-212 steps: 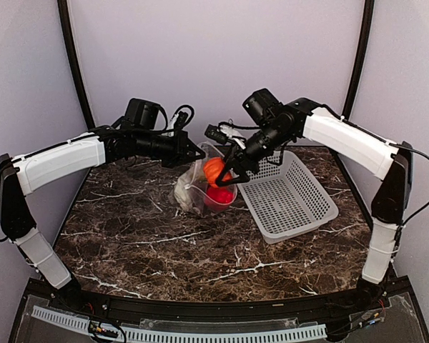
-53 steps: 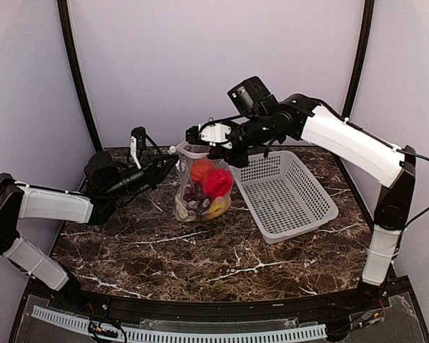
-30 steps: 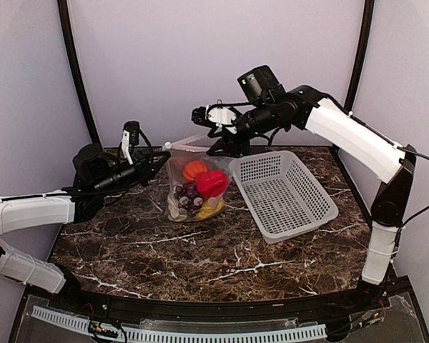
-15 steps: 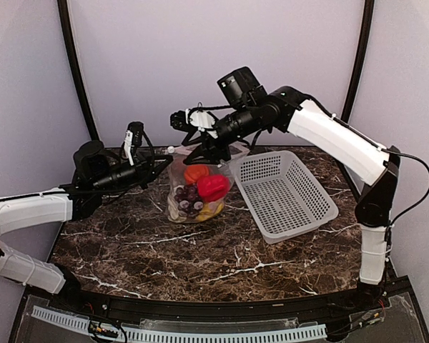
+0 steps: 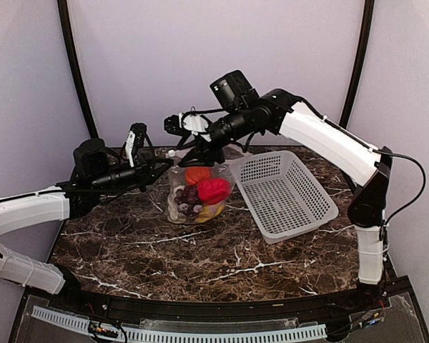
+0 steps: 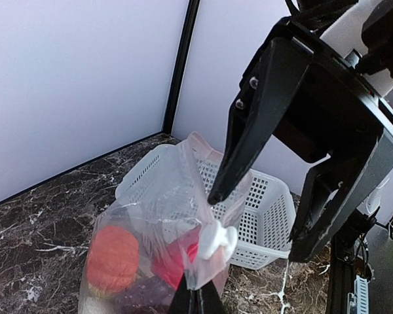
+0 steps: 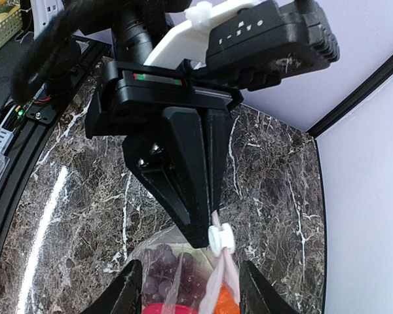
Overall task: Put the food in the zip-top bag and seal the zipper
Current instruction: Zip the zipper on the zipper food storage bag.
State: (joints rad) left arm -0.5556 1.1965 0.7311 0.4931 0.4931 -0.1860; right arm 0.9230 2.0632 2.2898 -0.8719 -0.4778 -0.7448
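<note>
The zip-top bag (image 5: 197, 194) stands on the table with the food inside: orange-red tomato (image 5: 195, 174), red pepper (image 5: 213, 190), purple grapes (image 5: 186, 200), a yellow piece (image 5: 211, 211) and white cauliflower (image 5: 173, 211). My left gripper (image 5: 164, 166) is shut on the bag's top corner, just below the white slider (image 6: 217, 241) of the zipper (image 7: 217, 281). In its wrist view the left gripper (image 6: 196, 302) pinches the plastic. My right gripper (image 5: 195, 151) hangs open over the bag's top, its fingers (image 6: 249, 150) on either side. In the right wrist view the right gripper (image 7: 191, 291) straddles the zipper strip.
The white perforated basket (image 5: 300, 204) stands to the right of the bag, close to it, and shows behind the bag in the left wrist view (image 6: 265, 216). Black frame posts (image 5: 75, 71) stand at the back corners.
The right gripper has moved left along the bag's top towards the left gripper. The left gripper keeps its hold on the corner. Seven seconds ago the right gripper was at the bag's open mouth with the tomato.
</note>
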